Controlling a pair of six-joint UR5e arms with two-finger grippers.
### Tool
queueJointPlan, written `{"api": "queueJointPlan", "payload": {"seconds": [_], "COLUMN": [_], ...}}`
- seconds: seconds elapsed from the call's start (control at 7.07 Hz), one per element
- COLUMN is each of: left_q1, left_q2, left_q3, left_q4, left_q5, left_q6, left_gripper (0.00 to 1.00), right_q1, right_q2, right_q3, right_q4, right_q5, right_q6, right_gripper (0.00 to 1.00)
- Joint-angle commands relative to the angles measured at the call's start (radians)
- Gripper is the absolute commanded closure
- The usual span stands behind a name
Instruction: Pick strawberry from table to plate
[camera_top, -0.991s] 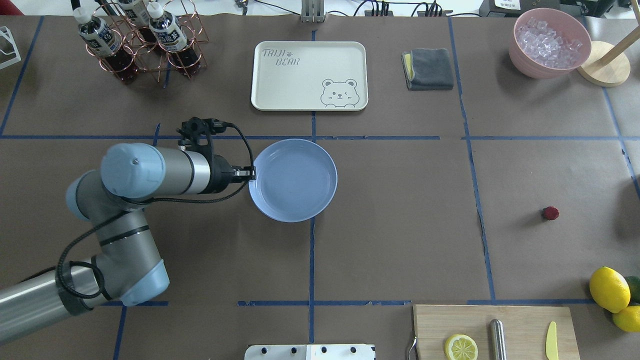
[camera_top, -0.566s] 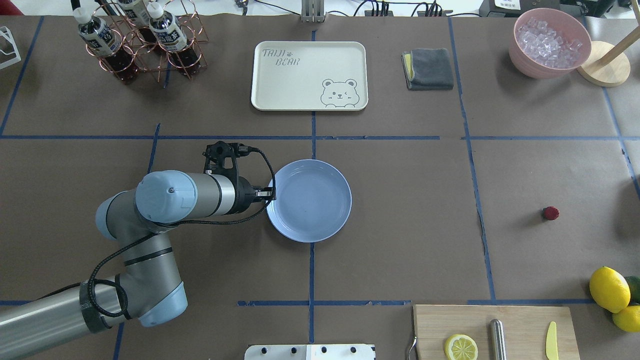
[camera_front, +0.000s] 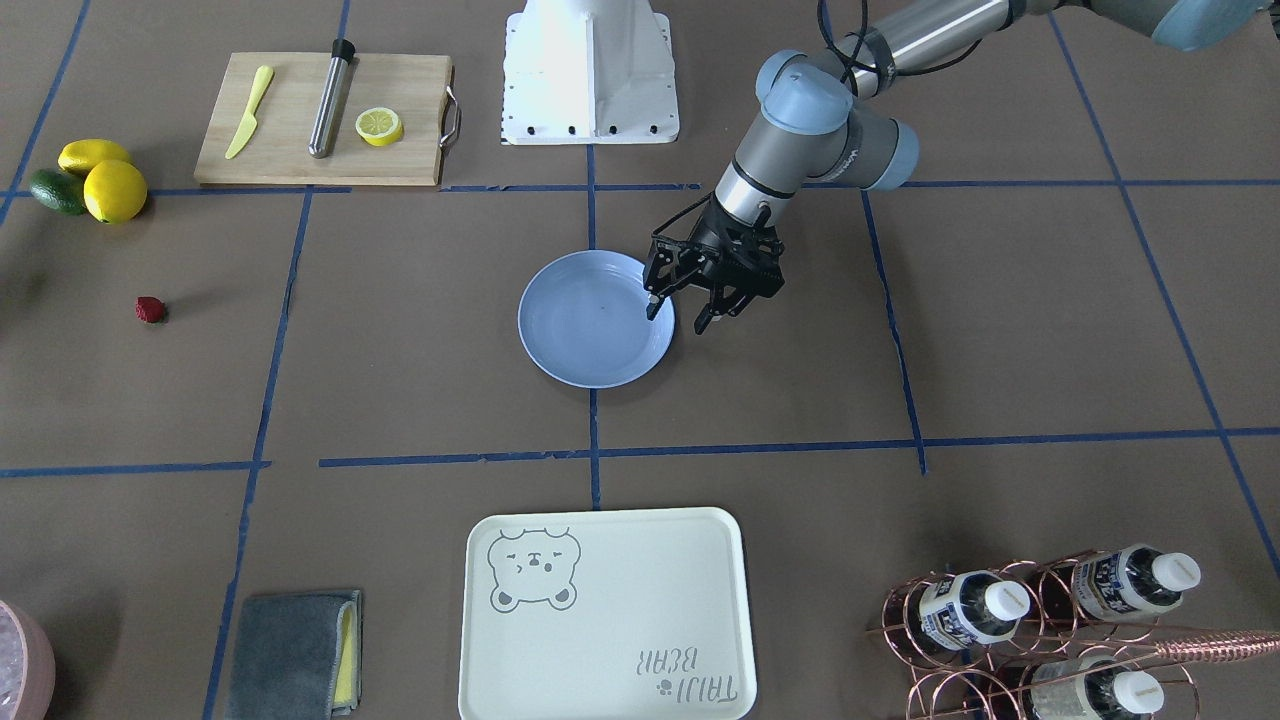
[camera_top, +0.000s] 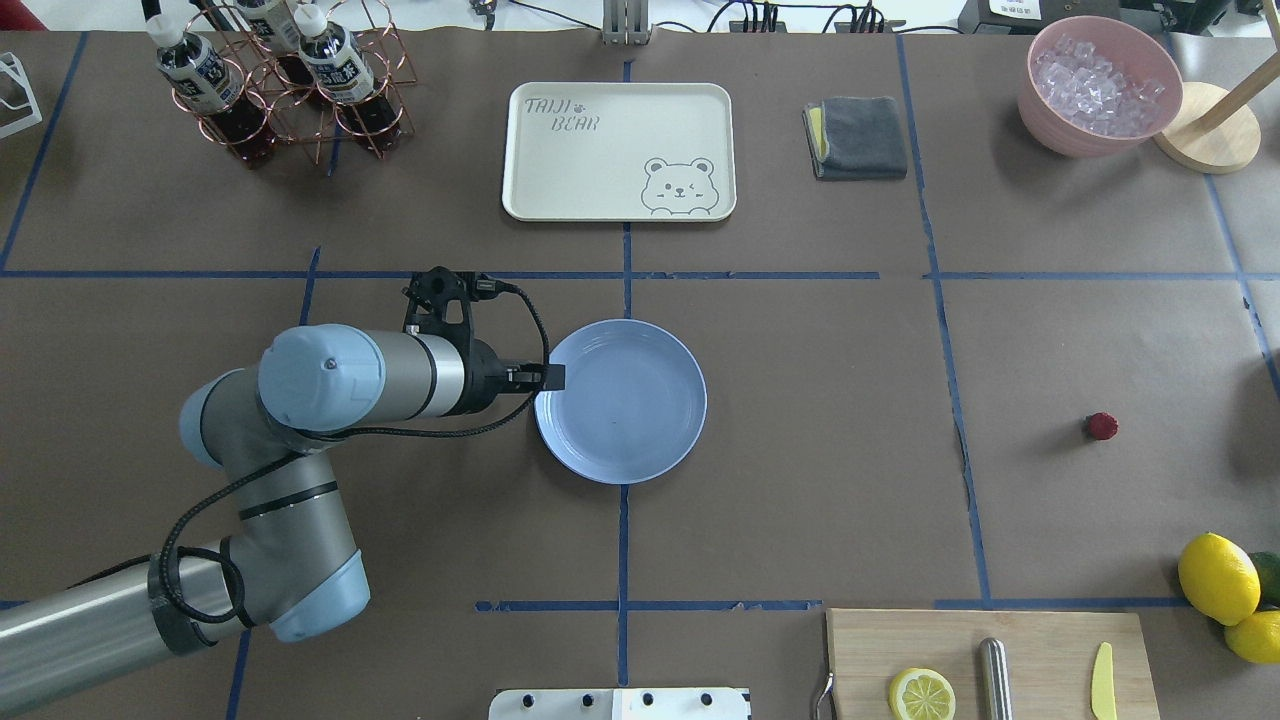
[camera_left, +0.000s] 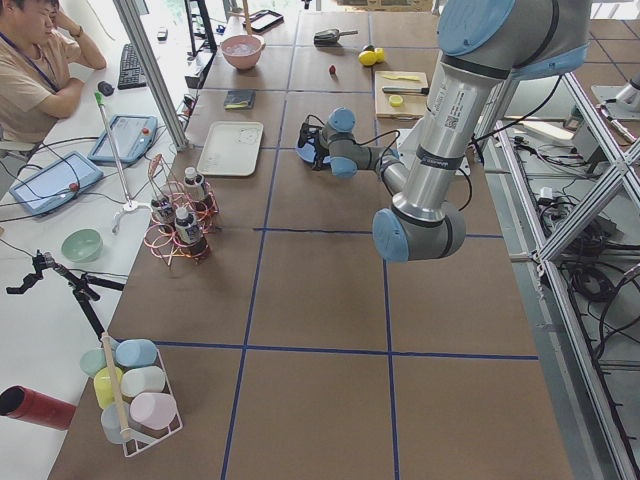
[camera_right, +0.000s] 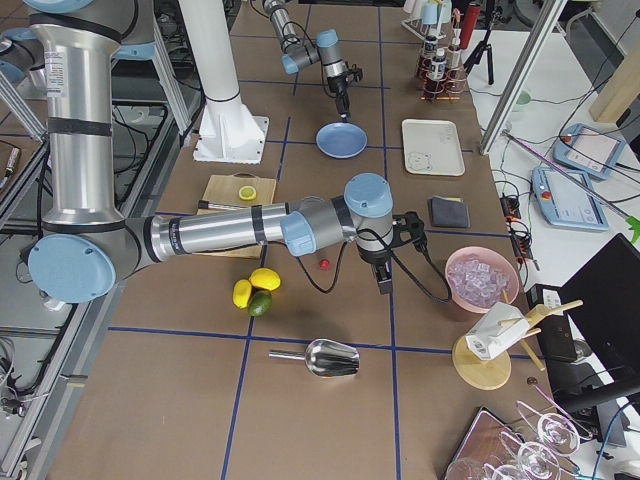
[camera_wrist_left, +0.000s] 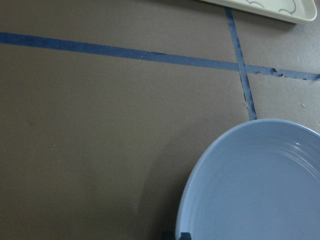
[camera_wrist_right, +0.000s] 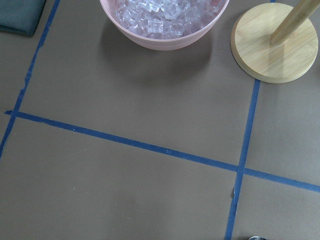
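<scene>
Strawberry (camera_top: 1100, 426) lies on the table (camera_top: 800, 480), well apart from the blue plate (camera_top: 640, 430), whose rim the left gripper (camera_front: 678, 318) straddles, fingers spread wide; the right gripper (camera_right: 385, 283) is empty above the table, though whether it is open or closed cannot be judged.

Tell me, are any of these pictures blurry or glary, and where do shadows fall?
Overhead view: even light, all sharp; the strawberry throws a faint shadow to its left. Left wrist view: a soft shadow lies on the table beside the plate, with a small glint near its rim. Right wrist view: sharp, a soft shadow beside the pink bowl.
</scene>
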Motion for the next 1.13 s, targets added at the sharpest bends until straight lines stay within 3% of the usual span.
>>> {"api": "queueJointPlan", "payload": {"seconds": [0.0,0.28,0.42,0.71,0.85,0.99], "left_q1": [-0.191,-0.555,-0.687,-0.849,-0.909,-1.024], "left_q2": [0.066,0.102,0.102,0.107,0.205,0.293], "left_q3": [-0.132,-0.175,-0.155,-0.057,-0.046,-0.032], "left_q4": [0.213,0.501,0.65,0.905,0.877,0.857], "left_q5": [-0.22,-0.475,-0.506,-0.505,-0.507,-0.578], "left_q6": [0.277,0.661,0.903,1.064,1.274,1.387], "left_gripper": [0.0,0.0,0.0,0.0,0.0,0.0], "right_q1": [-0.043,-0.09,-0.132,-0.207,-0.244,-0.268], "right_q2": [0.019,0.017,0.017,0.019,0.019,0.008], "right_q3": [0.035,0.113,0.133,0.175,0.187,0.202], "right_q4": [0.002,0.0,0.002,0.002,0.002,0.002], "right_q5": [-0.002,0.009,0.012,0.005,0.0,-0.012], "right_q6": [0.0,0.018,0.074,0.144,0.182,0.211], "right_gripper": [0.0,0.0,0.0,0.0,0.0,0.0]}}
